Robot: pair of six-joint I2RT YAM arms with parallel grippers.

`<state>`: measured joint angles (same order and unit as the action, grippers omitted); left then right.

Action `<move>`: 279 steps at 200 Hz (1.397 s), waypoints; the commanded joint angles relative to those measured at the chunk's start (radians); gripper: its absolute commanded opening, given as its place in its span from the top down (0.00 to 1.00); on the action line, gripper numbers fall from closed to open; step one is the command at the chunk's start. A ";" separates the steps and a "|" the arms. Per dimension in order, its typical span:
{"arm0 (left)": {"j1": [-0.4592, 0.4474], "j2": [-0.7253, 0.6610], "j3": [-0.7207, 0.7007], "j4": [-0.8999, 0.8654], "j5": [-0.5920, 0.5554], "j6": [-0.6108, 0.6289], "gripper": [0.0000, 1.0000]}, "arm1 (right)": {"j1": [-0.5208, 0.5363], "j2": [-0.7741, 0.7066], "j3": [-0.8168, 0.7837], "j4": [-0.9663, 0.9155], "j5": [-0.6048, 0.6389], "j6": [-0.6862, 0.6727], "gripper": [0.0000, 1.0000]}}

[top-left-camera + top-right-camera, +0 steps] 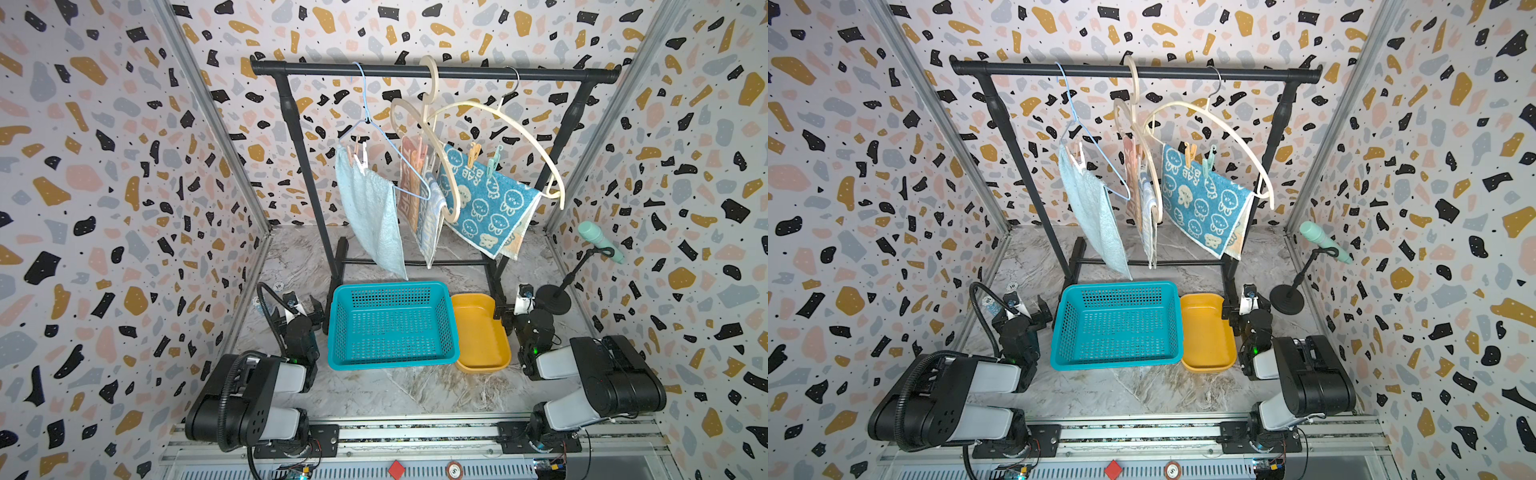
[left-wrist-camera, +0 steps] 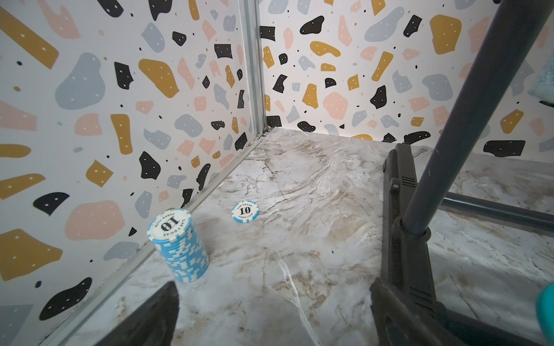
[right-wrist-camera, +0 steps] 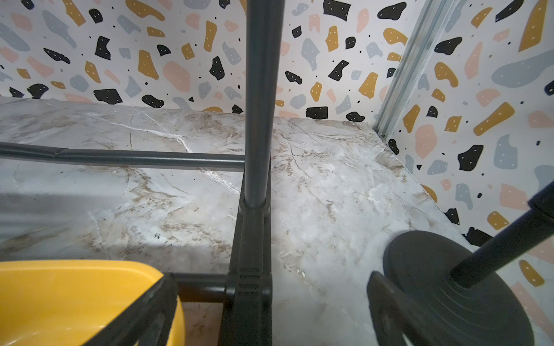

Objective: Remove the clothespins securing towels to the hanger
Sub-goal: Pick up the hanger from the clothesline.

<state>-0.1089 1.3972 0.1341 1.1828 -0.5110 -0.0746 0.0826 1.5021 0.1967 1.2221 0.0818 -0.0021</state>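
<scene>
nothing is off yet: the clothespins (image 1: pixel 360 156) we see all grip the towels (image 1: pixel 370 216), upper middle; our left gripper (image 2: pixel 274 287) and right gripper (image 3: pixel 271 278) rest low, spread, empty.

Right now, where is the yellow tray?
In both top views, the yellow tray sits just right of the teal basket, near the rack's right post.

Robotics test cell, not a home: terrazzo-print panels (image 1: pixel 104 187) in aluminium framing (image 1: pixel 224 137) box in a marble-look tabletop (image 1: pixel 415 390). A miniature garment rack (image 1: pixel 316 69) stands at the back; in front of it, two robot arms (image 1: pixel 249 399) are bolted to a metal rail (image 1: pixel 415 432).
</scene>
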 commanded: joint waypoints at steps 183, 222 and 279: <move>-0.082 -0.583 0.260 -0.723 -0.032 -0.220 0.23 | 0.140 -0.497 0.255 -0.748 0.056 0.110 0.05; -0.103 -0.727 0.423 -1.036 0.068 -0.292 0.24 | 0.175 -0.718 0.326 -0.978 -0.038 0.159 0.11; -0.106 -0.711 0.699 -1.293 0.358 -0.258 0.24 | 0.302 -0.734 0.576 -1.232 -0.201 0.136 0.15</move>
<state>-0.2104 0.6811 0.7334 0.0357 -0.3088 -0.3359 0.3134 0.7677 0.6617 0.1421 -0.0399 0.1417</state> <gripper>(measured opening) 0.755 0.856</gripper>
